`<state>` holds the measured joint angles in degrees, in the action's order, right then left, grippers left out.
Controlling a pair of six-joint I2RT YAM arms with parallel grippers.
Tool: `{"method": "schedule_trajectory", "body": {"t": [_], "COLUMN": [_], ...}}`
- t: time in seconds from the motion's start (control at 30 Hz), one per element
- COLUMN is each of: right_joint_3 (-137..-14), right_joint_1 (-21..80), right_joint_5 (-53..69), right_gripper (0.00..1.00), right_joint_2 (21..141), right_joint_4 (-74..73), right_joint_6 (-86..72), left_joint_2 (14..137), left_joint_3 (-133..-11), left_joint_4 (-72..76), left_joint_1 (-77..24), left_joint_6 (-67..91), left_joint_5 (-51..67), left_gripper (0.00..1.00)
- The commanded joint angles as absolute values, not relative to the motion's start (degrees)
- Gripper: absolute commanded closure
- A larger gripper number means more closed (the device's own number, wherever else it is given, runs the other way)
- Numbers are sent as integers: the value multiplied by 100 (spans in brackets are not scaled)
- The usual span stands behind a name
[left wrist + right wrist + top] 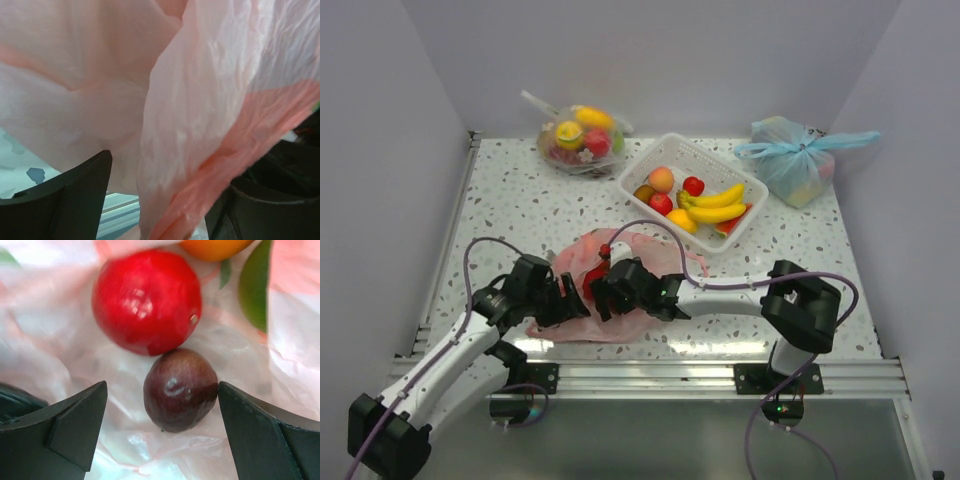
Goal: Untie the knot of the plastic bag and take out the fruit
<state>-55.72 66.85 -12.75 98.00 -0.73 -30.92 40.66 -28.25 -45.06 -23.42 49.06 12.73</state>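
A pink plastic bag (576, 258) lies crumpled at the near middle of a speckled desk (510, 215), between two robot arms. The left hand (165, 175) has its fingers spread, with pink film hanging between them. The right hand (162, 390) is also spread wide, over a dark brown fruit (180, 390) lying on the film just beside a red apple (147, 302) (an orange fruit (215, 246) shows at the view's top edge). Farther back stand a white basket (638, 176) of fruit, a clear bag (552, 150) and a light blue bag (790, 165).
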Motion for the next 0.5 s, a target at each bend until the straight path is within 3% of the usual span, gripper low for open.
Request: {"method": "schedule_trajectory", "body": {"t": [0.0, 0.03, 0.1, 0.13, 0.23, 0.33, 0.4, 0.47], "right_joint_3": [-5528, -5546, -5659, -5686, -5660, -5660, -5669, -5669], "right_joint_1": [6706, 6697, 6697, 6697, 6697, 6689, 6697, 6697], "right_joint_5": [-1748, -1836, -1837, -1828, -1749, -1837, -1828, -1784], "right_gripper": [6, 6, 9, 9, 11, 14, 25, 46], "right_joint_2": [9448, 9448, 9544, 9588, 9712, 9826, 9870, 9791], "right_joint_4": [79, 70, 18, -130, -176, -272, -316, -229], "right_joint_6": [-3322, -3305, -3217, -3208, -3217, -3147, -3085, -2972], "left_joint_2": [4481, 4717, 4860, 4913, 4904, 4904, 4869, 4782], "left_joint_3": [-2873, -2926, -3058, -3093, -3138, -3094, -3059, -3067], "left_joint_4": [-4034, -4104, -4305, -4359, -4482, -4491, -4413, -4377], "left_joint_1": [-3030, -3111, -3225, -3252, -3270, -3270, -3287, -3287], "left_joint_6": [5142, 5115, 4957, 4914, 4799, 4764, 4764, 4772], "left_joint_5": [853, 766, 528, 458, 246, 193, 193, 124], "left_gripper": [29, 39, 48, 57, 71, 78, 78, 78]}}
